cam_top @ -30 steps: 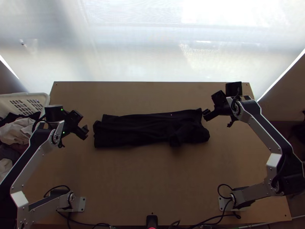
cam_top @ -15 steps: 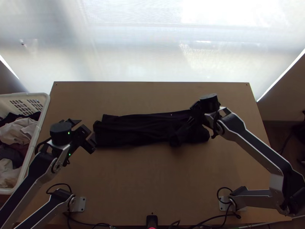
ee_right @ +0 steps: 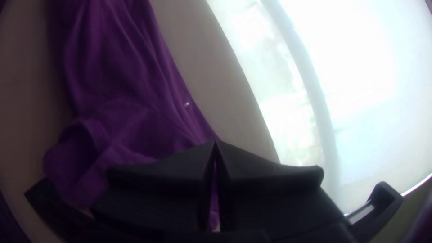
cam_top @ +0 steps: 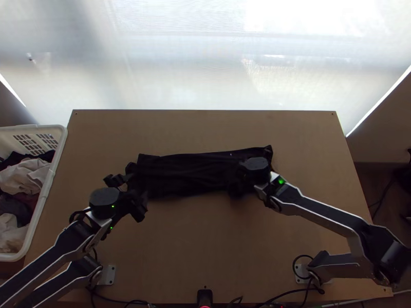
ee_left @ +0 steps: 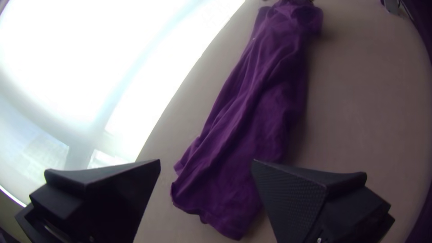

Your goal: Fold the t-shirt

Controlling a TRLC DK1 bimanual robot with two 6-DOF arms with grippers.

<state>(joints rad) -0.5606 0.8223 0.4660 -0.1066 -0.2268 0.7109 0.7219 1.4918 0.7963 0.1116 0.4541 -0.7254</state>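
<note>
A broad light wooden surface [cam_top: 205, 246] carries everything, with the silver-grey and black left arm [cam_top: 74, 238] and its twin, the right arm [cam_top: 329, 214], reaching in from the near corners, presumably so that each can serve one end of the cloth. Beside the surface, at the top view's left, stands a white plastic laundry basket [cam_top: 51, 177] of jumbled clothes [cam_top: 25, 177], likely kept there to be within the left arm's reach. The task's thing, a dark purple cloth t-shirt [cam_top: 190, 174], lies crosswise around the middle of the surface as a long, narrow, wrinkled strip, seemingly folded lengthwise already, which would leave the shorter folds to make. Its end near the right arm is bunched, with what looks like a sleeve looped out. The left gripper [ee_left: 206, 163] is over the other end, its jaws wide apart and empty, probably to take a wide bite of that end. The right gripper [ee_right: 215, 143] has its jaws narrowed until the tips meet, over the bunched end; whether they pinch any fabric I cannot tell. Pressed on loose cloth, they might drag it askew. Smallest is a pale speck [ee_right: 187, 104] near the shirt's edge, too tiny to identify as a label; no writing on the shirt is legible.
</note>
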